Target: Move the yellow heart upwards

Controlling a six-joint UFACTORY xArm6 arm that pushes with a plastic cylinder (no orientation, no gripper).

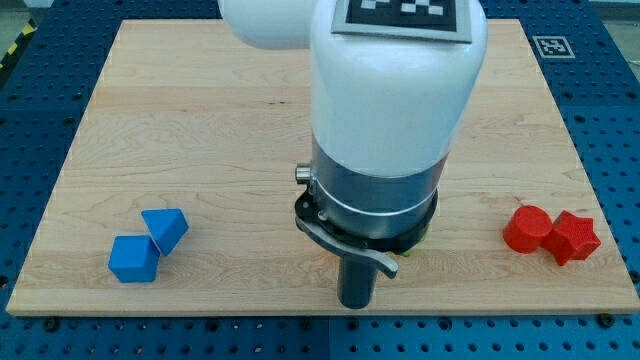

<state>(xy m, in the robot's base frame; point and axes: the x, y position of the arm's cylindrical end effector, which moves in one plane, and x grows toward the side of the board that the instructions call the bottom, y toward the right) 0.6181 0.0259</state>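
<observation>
No yellow heart shows in the camera view; the arm's big white and grey body (385,130) covers the middle of the wooden board (200,120) and may hide it. A thin yellowish-green sliver (424,236) peeks out at the arm's lower right edge; I cannot tell what it is. My tip (355,303) is the lower end of the dark rod, near the board's bottom edge, a little right of centre. It touches no visible block.
Two blue blocks sit at the bottom left, one wedge-like (166,228) and one cube-like (134,259), touching. Two red blocks sit at the right, one rounded (527,228) and one star-like (574,237), touching. The blue perforated table (30,100) surrounds the board.
</observation>
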